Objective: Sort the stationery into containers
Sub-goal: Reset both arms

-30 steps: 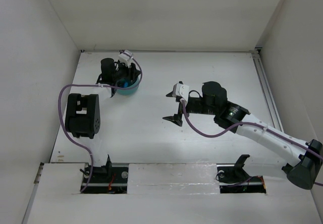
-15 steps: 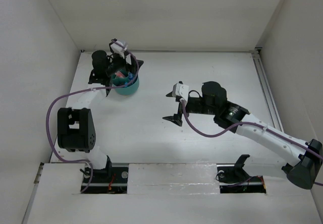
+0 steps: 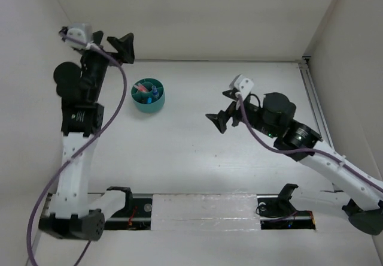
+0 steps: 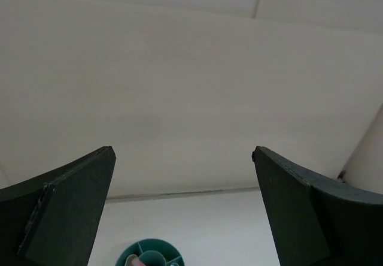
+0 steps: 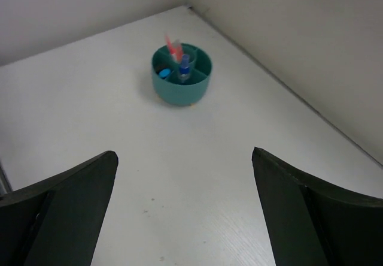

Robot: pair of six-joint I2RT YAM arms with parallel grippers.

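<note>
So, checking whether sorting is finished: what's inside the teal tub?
The teal tub holds pink pens sticking up, a clear-blue tube and something blue, apparently in separate compartments. Its walls and dividers hide the compartment floors, so smaller pieces cannot be seen.

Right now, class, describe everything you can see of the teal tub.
The teal tub is round and looks like smooth plastic, with inner dividers forming compartments around a central ring. It stands upright toward the far left of the white table. Pink pens and a blue-topped item stand inside. Nothing else touches it.
</note>
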